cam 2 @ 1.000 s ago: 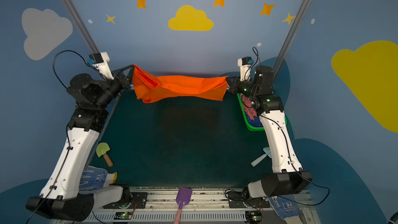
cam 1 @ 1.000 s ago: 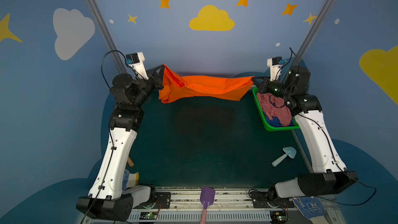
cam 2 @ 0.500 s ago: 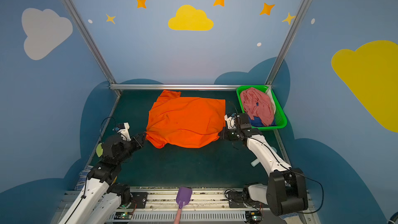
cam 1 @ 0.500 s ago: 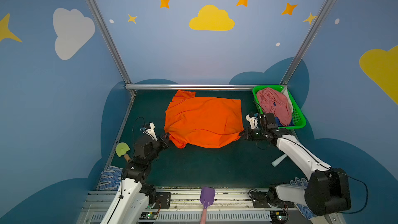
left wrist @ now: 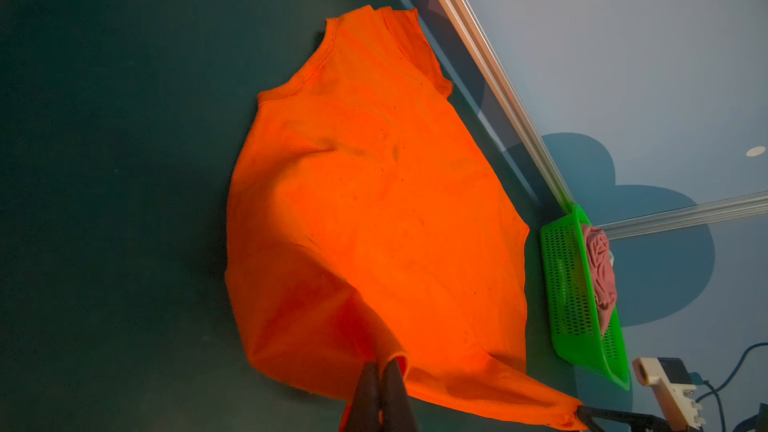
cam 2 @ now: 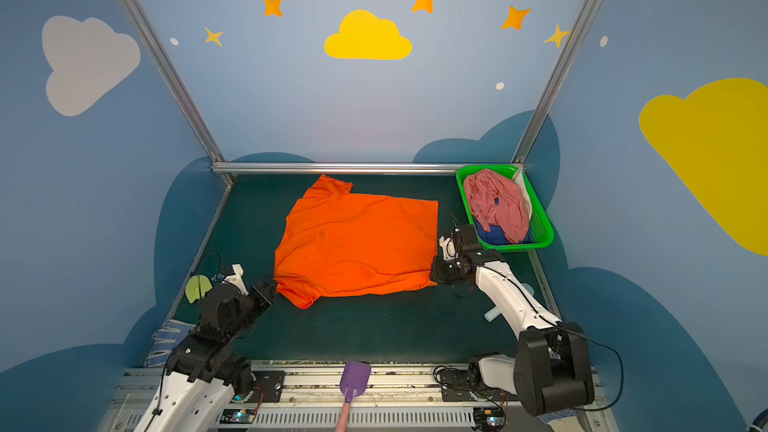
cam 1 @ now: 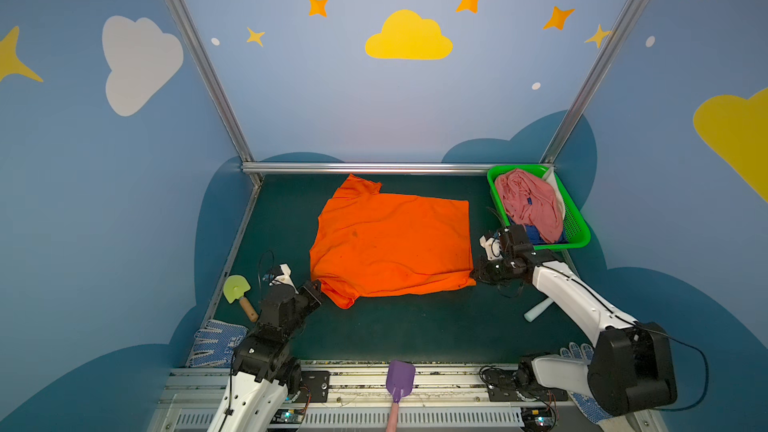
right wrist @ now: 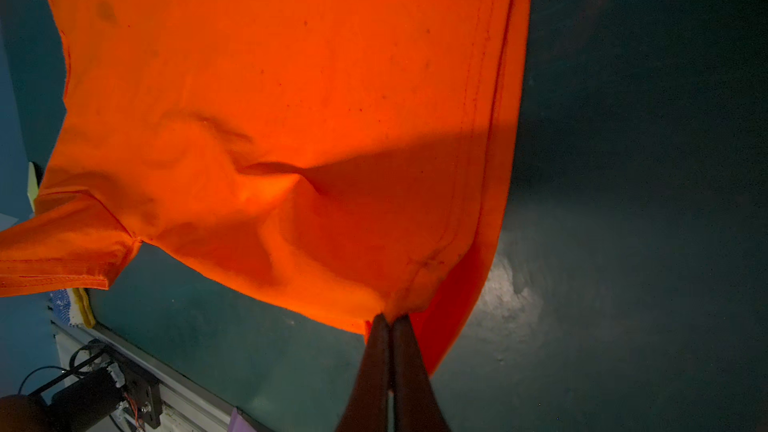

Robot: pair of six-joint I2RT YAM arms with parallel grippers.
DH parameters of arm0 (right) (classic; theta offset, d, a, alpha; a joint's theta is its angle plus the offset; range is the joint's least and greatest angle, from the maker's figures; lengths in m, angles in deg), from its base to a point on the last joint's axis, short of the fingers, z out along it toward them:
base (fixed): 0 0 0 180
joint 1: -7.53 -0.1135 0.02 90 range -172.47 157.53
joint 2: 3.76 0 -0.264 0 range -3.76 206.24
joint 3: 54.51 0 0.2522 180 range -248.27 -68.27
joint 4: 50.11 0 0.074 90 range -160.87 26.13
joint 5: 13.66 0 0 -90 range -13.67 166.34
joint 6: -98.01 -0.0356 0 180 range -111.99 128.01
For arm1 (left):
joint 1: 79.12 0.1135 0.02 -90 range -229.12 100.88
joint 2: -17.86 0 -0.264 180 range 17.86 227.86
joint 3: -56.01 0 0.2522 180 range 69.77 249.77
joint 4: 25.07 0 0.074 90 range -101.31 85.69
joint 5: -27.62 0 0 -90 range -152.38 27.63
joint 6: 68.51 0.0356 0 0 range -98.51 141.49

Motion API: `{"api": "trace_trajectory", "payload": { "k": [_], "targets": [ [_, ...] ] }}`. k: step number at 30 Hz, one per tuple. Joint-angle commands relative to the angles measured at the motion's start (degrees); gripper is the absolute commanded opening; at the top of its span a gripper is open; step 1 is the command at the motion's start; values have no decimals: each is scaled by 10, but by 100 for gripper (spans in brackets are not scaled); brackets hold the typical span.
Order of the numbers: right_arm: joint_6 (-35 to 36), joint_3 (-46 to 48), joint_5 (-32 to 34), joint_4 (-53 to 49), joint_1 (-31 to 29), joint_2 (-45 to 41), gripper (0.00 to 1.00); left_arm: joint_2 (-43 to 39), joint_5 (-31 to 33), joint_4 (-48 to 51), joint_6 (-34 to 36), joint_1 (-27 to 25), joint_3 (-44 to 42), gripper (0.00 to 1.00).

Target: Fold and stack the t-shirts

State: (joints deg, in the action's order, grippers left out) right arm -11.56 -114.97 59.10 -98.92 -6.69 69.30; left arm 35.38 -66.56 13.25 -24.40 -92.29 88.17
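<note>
Spreading step looks about done: orange shirt [cam 1: 390,243] flat on the desk [cam 1: 395,328], left hand [cam 1: 317,287] and right hand [cam 1: 476,275] each pinching a near corner. Next, probably regrip and fold.

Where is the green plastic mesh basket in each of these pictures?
In a top view: the green plastic mesh basket sits at the back right of the scene.
In a top view: back right again.
Left wrist view: side-on, just beyond the bright orange cloth t-shirt.
Right wrist view: not in it.
Shared landmark: the bright orange cloth t-shirt, in all four.
</note>
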Motion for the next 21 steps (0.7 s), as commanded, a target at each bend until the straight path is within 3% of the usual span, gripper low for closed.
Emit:
{"api": "trace_trajectory", "payload": {
  "k": [1,10,11,14,21],
  "targets": [
    [-14,12,20,-44,-13,-20,0,-39,25,70,-24,-3,-3,5],
    [-53,18,84,-117,-32,-38,0,-135,20,188,-59,-5,-11,18],
    [-55,16,88,-125,-33,-38,4,-141,18,195,-67,-6,-13,24],
    [-55,10,98,-141,-38,-39,10,-152,14,211,-81,-11,-16,29],
    [-63,-10,127,-186,-46,-40,27,-161,35,216,-91,-19,-1,29]
  ]
}}
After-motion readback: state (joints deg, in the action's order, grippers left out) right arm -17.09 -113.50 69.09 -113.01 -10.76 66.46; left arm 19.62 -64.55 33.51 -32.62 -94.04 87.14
